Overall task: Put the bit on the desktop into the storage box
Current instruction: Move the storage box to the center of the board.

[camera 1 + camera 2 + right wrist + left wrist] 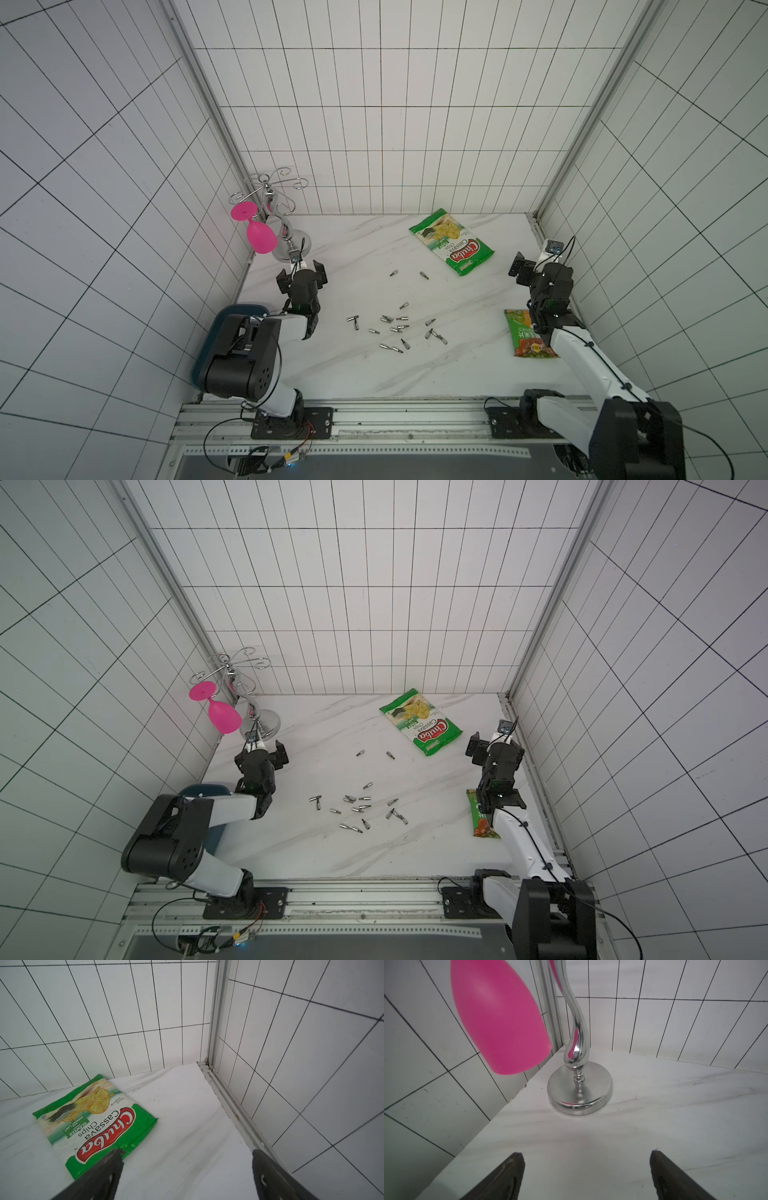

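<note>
Desktop (374, 374): white marble-look, carries everything. Landmark = Chuba chips bag (451, 243), lying flat near the back wall, printed side up.

Storage box (249, 308): teal, well apart from the bag, toward the robot's left and nearer the arm bases. It's mostly hidden under the left arm; contents can't tell.

Chrome glass rack (301, 243) stands well left of the bag in the back corner, w/ a pink glass (261, 239) hung upside down on it. Second snack pack (523, 332) lies base-side of the bag, partly under the right arm.

Right gripper (187, 1152): right of the bag and nearer the arm bases, high over the desktop, jaws spread wide, nothing btw them.

Left gripper (585, 1154): far left of the bag, facing the rack's base, jaws spread, empty.

Bits (395, 328): over a dozen loose on the desktop, base-side of the bag. Two strays (393, 273) sit nearest the bag.
</note>
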You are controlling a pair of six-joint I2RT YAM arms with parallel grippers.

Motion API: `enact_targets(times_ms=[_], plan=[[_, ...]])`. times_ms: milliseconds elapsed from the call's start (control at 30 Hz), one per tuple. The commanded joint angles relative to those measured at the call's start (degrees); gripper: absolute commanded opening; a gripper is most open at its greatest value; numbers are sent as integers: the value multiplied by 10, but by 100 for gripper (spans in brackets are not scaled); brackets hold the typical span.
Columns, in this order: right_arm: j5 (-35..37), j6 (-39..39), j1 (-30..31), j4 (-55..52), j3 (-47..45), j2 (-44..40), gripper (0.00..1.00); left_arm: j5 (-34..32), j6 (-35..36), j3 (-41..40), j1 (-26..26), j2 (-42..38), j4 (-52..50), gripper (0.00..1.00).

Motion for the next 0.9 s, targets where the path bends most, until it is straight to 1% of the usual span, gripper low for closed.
enact_targets(times_ms=[0,100,167,200,233,267,300,333,400,433,500,600,733,800,867], plan=[[-3,-5,10,-64,16,-17,99,-100,47,39,-47,5,-86,98],[-1,-11,21,-101,35,-26,99,-201,124,30,-115,-15,-72,98],[4,-18,34,-129,50,-32,99,-276,154,35,-166,-43,-96,98],[7,-21,42,-146,58,-35,99,-306,149,47,-190,-62,-144,99],[12,-21,49,-159,64,-39,99,-329,125,66,-212,-89,-225,99],[12,-21,53,-169,67,-43,99,-340,82,86,-231,-115,-306,99],[13,-20,59,-177,68,-49,99,-339,5,113,-240,-146,-423,98],[14,-16,63,-184,69,-54,99,-311,-75,146,-240,-180,-544,99],[13,-10,71,-197,71,-65,99,-290,-197,190,-239,-230,-702,99],[13,-4,76,-202,70,-71,99,-269,-229,203,-238,-257,-752,99],[12,5,87,-208,70,-78,99,-221,-263,223,-239,-294,-825,98],[3,19,102,-227,82,-72,99,-172,-352,267,-215,-307,-956,98],[-1,30,124,-247,108,-51,99,-49,-404,269,-128,-304,-1042,98],[-3,30,131,-248,117,-43,99,-29,-428,259,-110,-308,-1071,98],[-8,28,136,-249,123,-35,99,-32,-444,254,-120,-316,-1082,98]])
